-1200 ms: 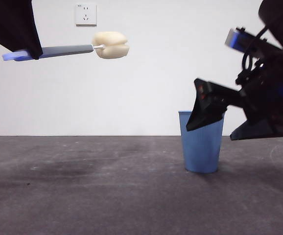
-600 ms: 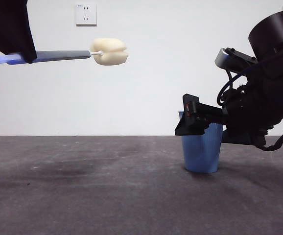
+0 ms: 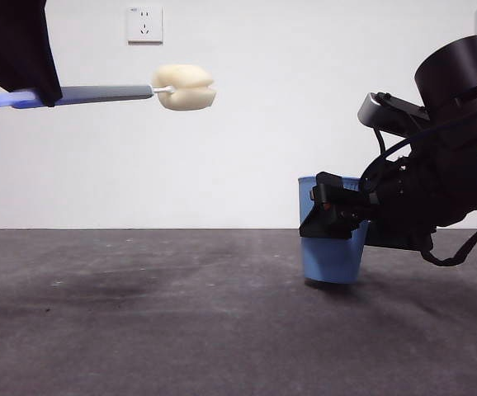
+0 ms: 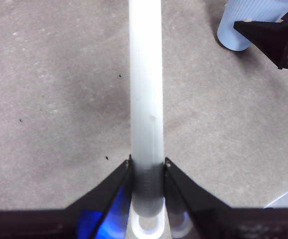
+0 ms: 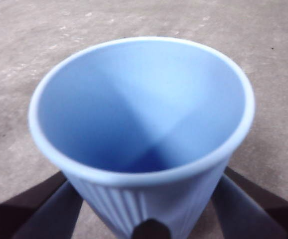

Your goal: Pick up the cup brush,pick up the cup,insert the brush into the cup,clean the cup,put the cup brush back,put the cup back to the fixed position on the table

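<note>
Front view is showing the cup (image 3: 331,247) near the right side of the table (image 3: 139,330), tilted a little, its base lifted just clear of the surface on the side away from the arm, with a thin shadow under it. The right gripper (image 3: 335,216) is reaching in from beyond the cup's right side and is clamping the cup's ribbed wall just below the rim, one jaw on each side. In the right wrist view the same cup (image 5: 144,129) is filling the picture, mouth open toward the camera, and its blue inside is holding nothing; the right gripper (image 5: 146,211) is pressing dark jaws against both flanks. The cup brush (image 3: 110,91) is hanging level high above the table, well apart from the cup and to its left, sponge head pointing toward the cup's side. The left gripper (image 4: 147,174) is pinching the brush's handle (image 4: 146,89) near its end, jaws tight on either side. A wall socket (image 3: 144,24) is sitting above the brush.
</note>
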You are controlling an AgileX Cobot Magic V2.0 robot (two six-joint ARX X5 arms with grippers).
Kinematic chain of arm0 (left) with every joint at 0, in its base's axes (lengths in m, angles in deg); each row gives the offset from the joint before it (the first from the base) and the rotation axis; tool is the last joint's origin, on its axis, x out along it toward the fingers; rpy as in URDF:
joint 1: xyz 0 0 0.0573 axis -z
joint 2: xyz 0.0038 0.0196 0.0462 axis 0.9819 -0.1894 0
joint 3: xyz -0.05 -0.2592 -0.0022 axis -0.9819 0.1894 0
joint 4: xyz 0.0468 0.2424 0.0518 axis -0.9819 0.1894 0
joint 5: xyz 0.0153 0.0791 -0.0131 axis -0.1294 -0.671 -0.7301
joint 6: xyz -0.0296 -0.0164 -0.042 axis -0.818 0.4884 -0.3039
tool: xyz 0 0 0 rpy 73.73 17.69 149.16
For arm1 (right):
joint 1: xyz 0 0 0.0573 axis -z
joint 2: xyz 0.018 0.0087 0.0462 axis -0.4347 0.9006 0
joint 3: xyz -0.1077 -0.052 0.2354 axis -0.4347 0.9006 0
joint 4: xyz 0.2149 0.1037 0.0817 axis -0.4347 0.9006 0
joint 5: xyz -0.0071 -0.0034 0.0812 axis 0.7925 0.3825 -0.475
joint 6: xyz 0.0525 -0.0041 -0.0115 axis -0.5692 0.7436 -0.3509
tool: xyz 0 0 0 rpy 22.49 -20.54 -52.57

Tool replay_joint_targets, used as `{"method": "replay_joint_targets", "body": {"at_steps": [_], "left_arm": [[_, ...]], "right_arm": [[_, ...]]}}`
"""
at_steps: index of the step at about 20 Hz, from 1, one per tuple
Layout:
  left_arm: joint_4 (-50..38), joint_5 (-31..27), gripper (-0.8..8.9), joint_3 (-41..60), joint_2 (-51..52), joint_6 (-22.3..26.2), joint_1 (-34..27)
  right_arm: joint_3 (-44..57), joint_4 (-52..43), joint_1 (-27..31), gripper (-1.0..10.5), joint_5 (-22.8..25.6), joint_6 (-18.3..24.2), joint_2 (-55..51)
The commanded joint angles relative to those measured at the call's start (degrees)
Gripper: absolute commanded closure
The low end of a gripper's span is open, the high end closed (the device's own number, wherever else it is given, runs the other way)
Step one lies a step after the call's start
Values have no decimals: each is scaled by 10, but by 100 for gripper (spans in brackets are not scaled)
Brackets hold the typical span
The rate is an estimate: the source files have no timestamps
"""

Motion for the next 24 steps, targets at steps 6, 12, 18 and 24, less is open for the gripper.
{"method": "replay_joint_targets", "body": {"at_steps": [6,12,18,24], "left_arm": [[28,0,822,-2,1,108,1],[54,3,822,-2,1,216,2],[137,46,822,-2,1,344,2],[176,95,822,-2,0,363,27]], "right_arm": [[-7,205,-22,959,42,65,-159],[-92,566,-59,959,136,189,-286],[-172,758,-125,959,258,351,-287],[-173,826,-190,959,356,482,-272]]}}
